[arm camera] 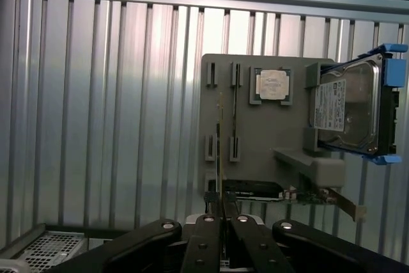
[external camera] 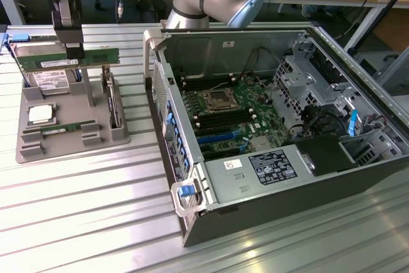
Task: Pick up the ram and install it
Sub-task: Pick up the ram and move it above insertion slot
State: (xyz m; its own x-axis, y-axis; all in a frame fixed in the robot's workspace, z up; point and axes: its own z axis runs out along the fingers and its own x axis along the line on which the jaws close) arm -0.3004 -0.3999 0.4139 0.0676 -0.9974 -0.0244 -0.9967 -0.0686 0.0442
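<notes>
As the exterior view has it: the gripper [external camera: 73, 54] hangs at the exterior view's far left, pinching the ram [external camera: 96, 57] from above, with the stick held level.
Ram's place: in the air above the grey holder [external camera: 96, 137], touching nothing below it, and well apart from the computer case [external camera: 192, 222] on the exterior view's right.
Holder's load: a hard drive [external camera: 50, 81] at the far end, a processor [external camera: 39, 114], and a second stick [external camera: 64, 128] lying near the front.
Wrist view, fingers [arm camera: 208, 209]: pressed together on something thin. A narrow edge runs out from between them, which I take for the ram seen edge-on.
Wrist view, below: the holder, processor and hard drive on the ribbed surface [arm camera: 96, 126].
Pick-up: looks done, since the stick is clear of the holder.
Install: not done. The slots on the main board [external camera: 220, 116] lie well apart from the stick.
</notes>
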